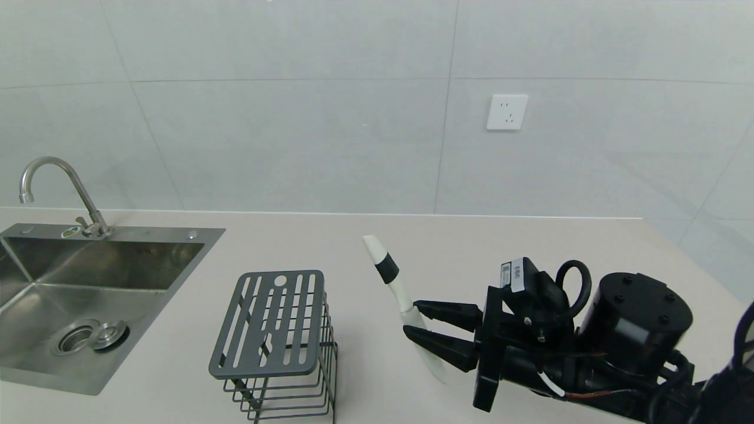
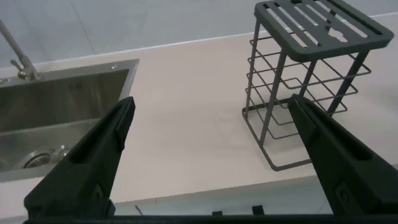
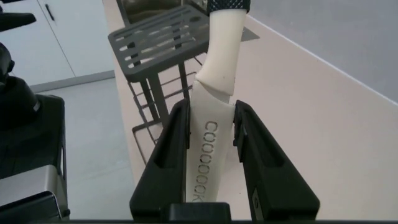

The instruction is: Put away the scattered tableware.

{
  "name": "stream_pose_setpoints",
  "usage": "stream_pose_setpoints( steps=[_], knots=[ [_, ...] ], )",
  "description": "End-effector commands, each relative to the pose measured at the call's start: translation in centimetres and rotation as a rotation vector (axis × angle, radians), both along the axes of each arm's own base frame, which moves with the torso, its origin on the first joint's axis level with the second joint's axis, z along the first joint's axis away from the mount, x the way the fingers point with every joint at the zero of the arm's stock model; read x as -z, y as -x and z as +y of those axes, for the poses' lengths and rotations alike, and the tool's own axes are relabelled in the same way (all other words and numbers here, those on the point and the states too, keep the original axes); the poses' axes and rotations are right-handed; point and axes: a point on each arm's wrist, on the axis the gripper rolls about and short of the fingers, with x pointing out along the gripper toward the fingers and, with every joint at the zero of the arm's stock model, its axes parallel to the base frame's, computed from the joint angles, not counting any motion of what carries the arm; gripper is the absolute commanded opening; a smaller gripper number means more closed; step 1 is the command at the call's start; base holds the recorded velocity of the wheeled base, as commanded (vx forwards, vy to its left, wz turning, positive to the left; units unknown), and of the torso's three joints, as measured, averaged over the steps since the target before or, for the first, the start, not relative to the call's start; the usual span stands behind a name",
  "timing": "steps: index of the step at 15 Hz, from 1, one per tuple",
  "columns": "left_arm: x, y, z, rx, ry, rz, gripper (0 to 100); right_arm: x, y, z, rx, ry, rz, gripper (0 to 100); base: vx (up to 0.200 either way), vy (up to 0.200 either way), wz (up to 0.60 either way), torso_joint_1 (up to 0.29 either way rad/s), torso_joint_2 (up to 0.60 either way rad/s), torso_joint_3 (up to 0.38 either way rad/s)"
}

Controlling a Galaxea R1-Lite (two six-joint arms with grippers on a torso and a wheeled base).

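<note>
Knife [image 1: 396, 285] is clamped by its blade in the right pincer [image 1: 412, 318], handle slanting up and away, apparently clear of the tabletop [image 1: 530, 247]. The slotted rack [image 1: 272, 321] stands to its left, faced by the wide-apart left pincer [image 2: 211, 102].

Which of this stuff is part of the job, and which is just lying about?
Job: knife, held in the right gripper jaws; slotted rack.
Not the job: sink, tap, wall socket, counter. The left gripper is open and empty.
</note>
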Motion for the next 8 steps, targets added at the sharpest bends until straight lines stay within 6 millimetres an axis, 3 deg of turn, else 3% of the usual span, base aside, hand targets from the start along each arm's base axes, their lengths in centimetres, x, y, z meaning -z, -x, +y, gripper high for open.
stream_pose_setpoints(
  steps=[1, 2, 4, 8],
  knots=[
    [-2.6, 0.5, 0.0, 0.007, 0.016, -0.258, 100, -0.5, 0.2, -0.2, -0.004, -0.016, -0.015, 0, 0.0, 0.0, 0.0, 0.0, 0.0, 0.0],
    [-3.9, 1.0, -0.1, 0.04, 0.022, -0.381, 100, -0.7, 0.1, -0.2, -0.002, -0.023, -0.023, 0, 0.0, 0.0, 0.0, 0.0, 0.0, 0.0],
    [-5.0, 1.6, -0.3, 0.153, 0.025, -0.407, 100, -0.6, 0.2, -0.2, -0.01, -0.021, -0.022, 0, 0.0, 0.0, 0.0, 0.0, 0.0, 0.0],
    [-8.7, 1.9, -0.7, 0.451, 0.156, -0.207, 100, -1.1, 0.5, -0.3, -0.056, -0.025, -0.064, 0, 0.0, 0.0, 0.0, 0.0, 0.0, 0.0]
  ],
)
